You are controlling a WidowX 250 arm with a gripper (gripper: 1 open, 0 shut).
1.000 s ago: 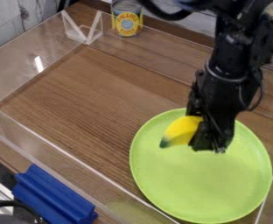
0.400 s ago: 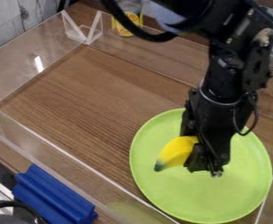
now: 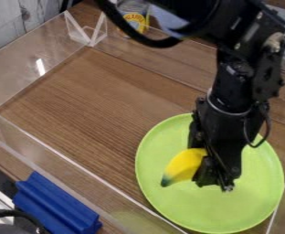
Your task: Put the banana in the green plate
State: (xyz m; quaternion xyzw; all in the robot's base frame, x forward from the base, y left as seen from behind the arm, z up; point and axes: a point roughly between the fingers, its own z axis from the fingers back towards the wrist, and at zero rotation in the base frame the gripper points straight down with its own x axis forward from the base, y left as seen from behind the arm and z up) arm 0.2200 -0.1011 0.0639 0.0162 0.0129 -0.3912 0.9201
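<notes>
The banana (image 3: 184, 165) hangs low over the plate (image 3: 258, 206) at its nine o'clock, jaws clamped on it (only the release is left).

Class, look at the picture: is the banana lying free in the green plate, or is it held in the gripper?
Held. The gripper is shut on the banana, which hangs tilted over the green plate; whether its tip touches, I cannot tell.

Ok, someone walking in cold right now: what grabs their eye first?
The black gripper pointing down over the green plate at lower right, shut on the bright yellow banana, which hangs low over the plate's left part. After that, the blue block at bottom left and the yellow can at the far edge of the wooden table.
</notes>
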